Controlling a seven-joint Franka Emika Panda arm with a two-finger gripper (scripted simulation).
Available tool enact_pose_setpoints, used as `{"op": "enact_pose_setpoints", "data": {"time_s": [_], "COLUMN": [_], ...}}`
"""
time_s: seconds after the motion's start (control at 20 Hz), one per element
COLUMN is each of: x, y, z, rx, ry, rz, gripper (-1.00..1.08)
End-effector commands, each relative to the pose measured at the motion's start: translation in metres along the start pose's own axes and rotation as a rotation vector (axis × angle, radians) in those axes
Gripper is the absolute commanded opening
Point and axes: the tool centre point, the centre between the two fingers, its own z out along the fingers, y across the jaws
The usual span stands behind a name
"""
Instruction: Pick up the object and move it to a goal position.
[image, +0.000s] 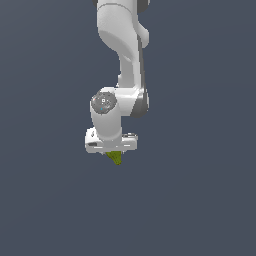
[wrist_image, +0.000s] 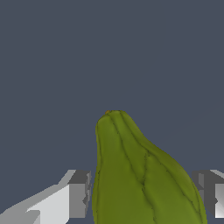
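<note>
The object (image: 116, 158) is a small olive-green, ridged blob that tapers to a point. In the exterior view it sticks out just below the white hand of my gripper (image: 114, 152), pointing down. The wrist view shows it large (wrist_image: 131, 166) between the two grey fingertips (wrist_image: 80, 192), whose pads sit against its sides. My gripper (wrist_image: 142, 190) is shut on the object, with its narrow end reaching past the fingertips. No goal marker shows in either view.
The white arm (image: 125, 60) comes down from the top of the exterior view. Everything around and below it is a plain dark blue-grey surface, with no other objects or edges in view.
</note>
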Motion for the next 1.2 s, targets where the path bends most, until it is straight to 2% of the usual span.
{"op": "enact_pose_setpoints", "data": {"time_s": [0.0, 0.55, 1.15], "x": [0.009, 0.049, 0.080], "y": [0.011, 0.059, 0.094], "z": [-0.018, -0.093, -0.147], "rx": [0.000, 0.000, 0.000], "ry": [0.003, 0.003, 0.003], "rz": [0.000, 0.000, 0.000], "gripper": [-1.00, -1.00, -1.00]}}
